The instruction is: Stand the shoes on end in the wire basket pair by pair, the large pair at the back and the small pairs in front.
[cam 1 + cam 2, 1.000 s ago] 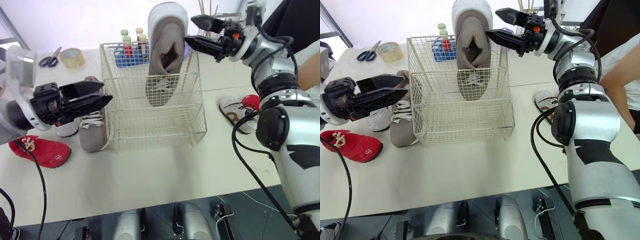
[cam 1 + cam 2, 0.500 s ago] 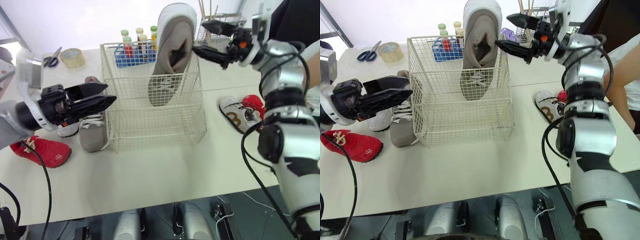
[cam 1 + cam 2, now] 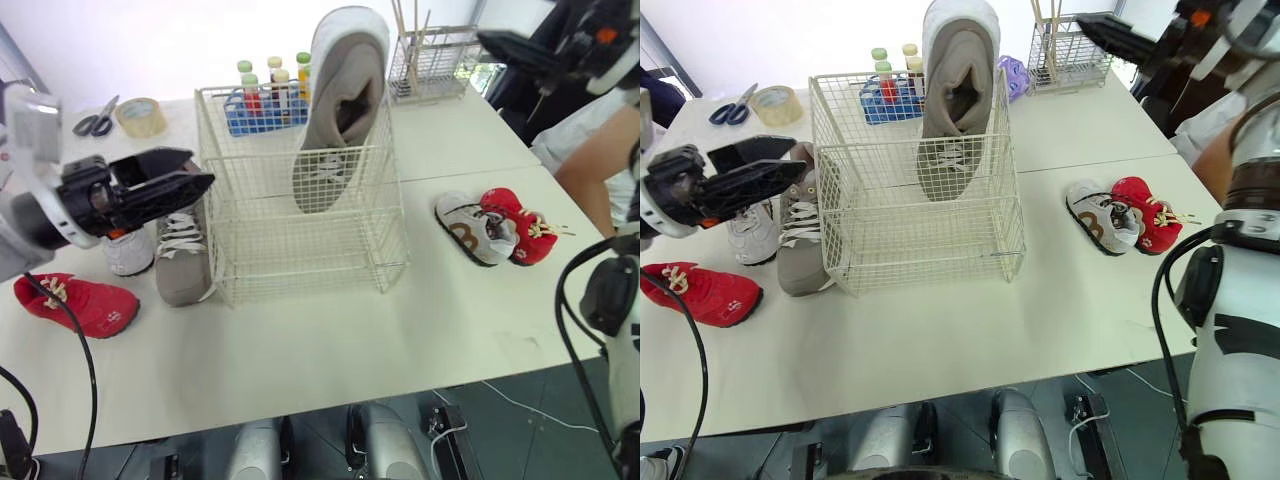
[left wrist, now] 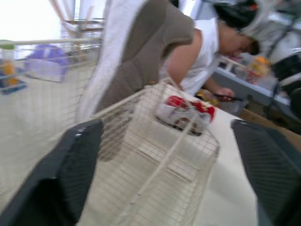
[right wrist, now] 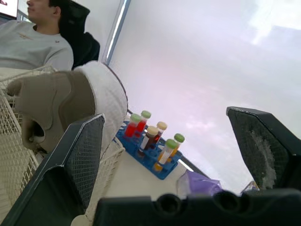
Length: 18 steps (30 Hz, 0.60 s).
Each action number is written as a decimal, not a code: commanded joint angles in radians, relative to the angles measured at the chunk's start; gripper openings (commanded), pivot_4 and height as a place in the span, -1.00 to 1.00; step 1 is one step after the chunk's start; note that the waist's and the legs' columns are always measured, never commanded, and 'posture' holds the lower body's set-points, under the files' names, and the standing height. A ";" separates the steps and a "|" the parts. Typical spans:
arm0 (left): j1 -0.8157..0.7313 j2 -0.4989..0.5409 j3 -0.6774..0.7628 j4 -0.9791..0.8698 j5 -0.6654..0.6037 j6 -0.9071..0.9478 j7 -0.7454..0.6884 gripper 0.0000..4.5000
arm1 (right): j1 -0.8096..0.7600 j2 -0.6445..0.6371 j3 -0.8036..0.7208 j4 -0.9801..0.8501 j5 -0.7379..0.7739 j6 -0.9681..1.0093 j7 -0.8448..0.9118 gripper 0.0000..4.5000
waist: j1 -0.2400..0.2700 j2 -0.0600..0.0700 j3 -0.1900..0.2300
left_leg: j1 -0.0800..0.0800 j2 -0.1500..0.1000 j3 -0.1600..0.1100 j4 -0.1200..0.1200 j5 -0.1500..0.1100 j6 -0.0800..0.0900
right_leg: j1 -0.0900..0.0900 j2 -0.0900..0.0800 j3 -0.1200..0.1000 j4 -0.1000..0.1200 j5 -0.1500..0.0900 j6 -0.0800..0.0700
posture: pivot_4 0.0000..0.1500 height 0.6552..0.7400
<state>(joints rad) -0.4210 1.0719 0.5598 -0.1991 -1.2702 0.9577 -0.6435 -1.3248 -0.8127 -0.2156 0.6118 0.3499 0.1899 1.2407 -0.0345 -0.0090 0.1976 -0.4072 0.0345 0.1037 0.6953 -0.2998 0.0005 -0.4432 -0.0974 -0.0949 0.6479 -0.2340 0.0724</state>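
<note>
A: What is made out from the head views?

B: The left gripper [image 3: 200, 170] is held with its fingers spread, the tips just beside the wire basket [image 3: 300, 250]. Across the basket from those tips, a large grey shoe [image 3: 340, 95] is stood on end at the back, toe down, rising above the rim. Just beneath the gripper, a second large grey shoe [image 3: 182, 255] is laid on the table [image 3: 330, 350] against the basket's outside. A small white shoe [image 3: 130, 250] and a small red shoe [image 3: 78, 303] are found under the arm behind it.

A: And the right gripper [image 3: 505, 48]?

B: It is raised high, well apart from the basket, just past a wire pen holder [image 3: 430, 65]. Well below it, a small white-and-brown shoe [image 3: 472, 228] and a second small red shoe [image 3: 522, 238] are laid touching.

A: The left wrist view?

B: The fingers [image 4: 61, 179] are seen wide apart, with the basket's corner between them and the upright grey shoe ahead. The touching small shoes and a person in a white top [image 4: 207, 42] are seen beyond.

A: The right wrist view?

B: Its fingers are likewise spread wide. A blue test-tube rack [image 5: 150, 148] is framed between them, the grey shoe's heel is seen ahead, and a seated person in a grey top [image 5: 33, 44] beyond it.
</note>
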 commanded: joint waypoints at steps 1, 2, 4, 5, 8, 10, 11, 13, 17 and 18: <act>-0.036 0.070 0.060 0.185 0.156 -0.071 0.027 0.95 | -0.083 0.014 -0.044 -0.202 0.192 0.241 -0.012 1.00 | -0.005 0.002 0.000 | 0.000 0.000 0.000 -0.001 0.000 0.000 | 0.000 0.000 0.000 0.000 0.000 0.000 | 1.00 1.00; -0.064 0.081 0.043 0.256 0.188 -0.079 0.032 0.95 | -0.067 0.016 -0.028 -0.281 0.257 0.356 0.008 1.00 | -0.004 0.002 0.000 | 0.001 0.000 0.000 -0.002 0.000 -0.001 | 0.000 0.000 0.000 0.000 0.000 0.000 | 1.00 1.00; -0.138 0.089 -0.018 0.397 0.236 -0.074 -0.001 0.95 | 0.015 -0.010 0.062 -0.464 0.341 0.523 0.088 1.00 | -0.001 0.000 -0.001 | 0.001 0.000 0.000 -0.002 0.000 -0.001 | 0.000 0.000 0.000 0.000 0.000 0.000 | 1.00 1.00; -0.173 0.092 -0.068 0.456 0.254 -0.039 -0.040 0.95 | 0.056 -0.028 0.110 -0.545 0.370 0.587 0.126 1.00 | 0.001 -0.002 -0.002 | 0.001 0.000 0.000 -0.002 0.000 -0.001 | 0.000 0.000 -0.001 -0.001 0.000 0.000 | 1.00 1.00; -0.265 0.089 -0.293 0.624 0.397 0.002 -0.221 0.95 | 0.129 -0.072 0.214 -0.702 0.460 0.735 0.232 1.00 | 0.018 -0.004 -0.003 | 0.000 0.000 0.000 0.000 -0.001 0.001 | 0.002 -0.001 -0.001 -0.001 0.000 0.000 | 1.00 1.00; -0.344 0.069 -0.417 0.743 0.503 -0.016 -0.323 0.95 | 0.151 -0.088 0.256 -0.753 0.471 0.765 0.267 1.00 | 0.030 -0.004 -0.003 | -0.001 -0.002 0.003 0.003 -0.002 0.004 | 0.002 -0.001 -0.001 0.000 0.000 0.001 | 1.00 1.00; -0.398 0.045 -0.473 0.820 0.558 -0.032 -0.371 0.95 | 0.161 -0.099 0.266 -0.771 0.461 0.757 0.275 1.00 | 0.038 -0.004 -0.003 | -0.002 -0.002 0.003 0.003 -0.002 0.004 | 0.001 -0.001 -0.001 -0.001 0.000 0.001 | 1.00 1.00; -0.493 -0.009 -0.553 0.966 0.663 -0.090 -0.436 0.95 | 0.183 -0.122 0.267 -0.808 0.446 0.742 0.272 1.00 | 0.046 -0.006 -0.003 | -0.003 -0.002 0.004 0.004 -0.003 0.005 | 0.000 -0.001 -0.001 -0.001 0.000 0.001 | 1.00 1.00; -0.631 -0.085 -0.637 1.177 0.821 -0.183 -0.522 0.95 | 0.224 -0.143 0.240 -0.875 0.474 0.762 0.240 1.00 | 0.046 -0.011 -0.003 | -0.004 -0.002 0.004 0.004 -0.003 0.005 | 0.000 0.000 -0.002 -0.001 0.000 0.001 | 1.00 1.00; -0.670 -0.110 -0.652 1.224 0.856 -0.202 -0.536 0.95 | 0.241 -0.148 0.224 -0.894 0.488 0.774 0.221 1.00 | 0.046 -0.011 -0.003 | -0.004 -0.002 0.004 0.004 -0.003 0.005 | 0.000 0.000 -0.002 -0.001 0.000 0.001 | 1.00 1.00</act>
<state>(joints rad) -1.0458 0.9567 -0.0830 0.9872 -0.4658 0.7975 -1.1439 -1.0805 -0.9461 0.0523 -0.2435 0.8094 0.9556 1.4809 0.0116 -0.0202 0.1945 -0.4116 0.0322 0.1082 0.6993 -0.3027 0.0056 -0.4435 -0.0978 -0.0968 0.6465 -0.2337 0.0733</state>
